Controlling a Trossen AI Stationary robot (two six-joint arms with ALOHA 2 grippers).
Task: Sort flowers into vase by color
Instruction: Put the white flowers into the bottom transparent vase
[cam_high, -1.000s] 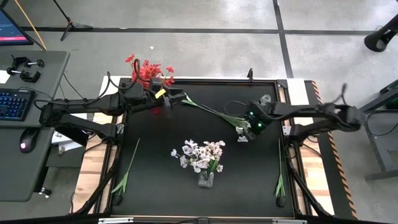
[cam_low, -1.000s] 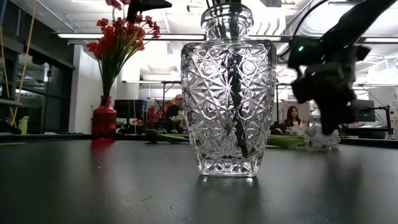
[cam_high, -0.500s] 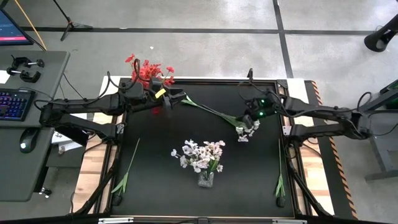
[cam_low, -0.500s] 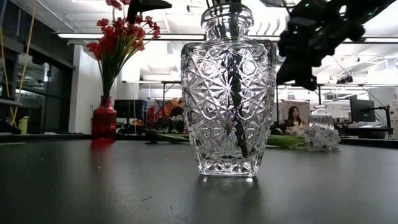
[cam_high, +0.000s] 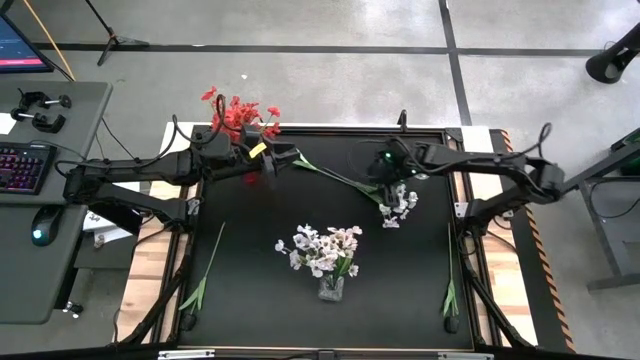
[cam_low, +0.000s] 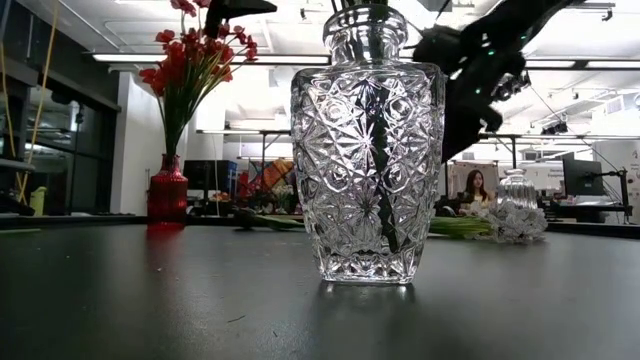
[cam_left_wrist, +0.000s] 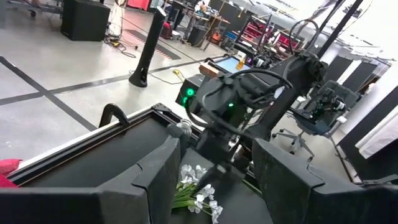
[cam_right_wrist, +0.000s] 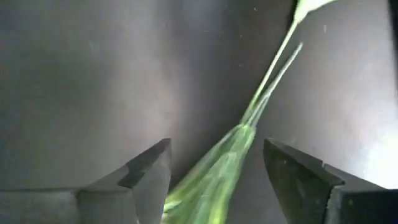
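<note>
— Where are the flowers right now?

— Sorted in part. The white flowers (cam_high: 322, 250) stand in a clear cut-glass vase (cam_low: 366, 150) near the middle of the counter (cam_high: 250, 215), a little toward the front edge. The red flowers (cam_high: 238, 115) are in a red vase (cam_low: 167, 192) at the far left corner. One more white spray (cam_high: 398, 206) lies flat on the counter right of the middle, its green stem (cam_high: 335, 174) running toward the far left corner.

— And the right tool?

— The right tool (cam_high: 388, 180) hangs over that stem, just beside the white blossoms on their far side. Its fingers (cam_right_wrist: 144, 177) stand wide, with the stem showing between them on the counter below, not gripped.

— The left one?

— The left tool (cam_high: 278, 162) sits by the far left corner next to the red vase, near the tip of the same stem. Its fingers (cam_left_wrist: 152, 180) are spread wide and hold nothing.

— Anything else lying there?

— A leafy green stem (cam_high: 206, 268) lies near the left edge and another (cam_high: 451, 290) near the right front corner.
</note>
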